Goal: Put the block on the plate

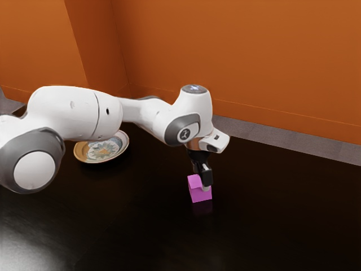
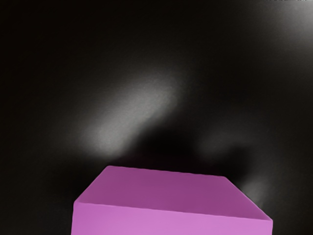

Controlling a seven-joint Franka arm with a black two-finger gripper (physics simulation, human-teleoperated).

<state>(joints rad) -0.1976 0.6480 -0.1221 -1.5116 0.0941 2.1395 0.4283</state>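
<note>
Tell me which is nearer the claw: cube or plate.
The pink cube, right at the claw; the floral-patterned plate sits apart, toward the exterior view's left.

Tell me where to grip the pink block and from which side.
I'd come from above and grip two opposite upright sides, around their middle. The block is a plain box shape with flat faces and straight edges and appears level, and the gripper points down at it.
</note>
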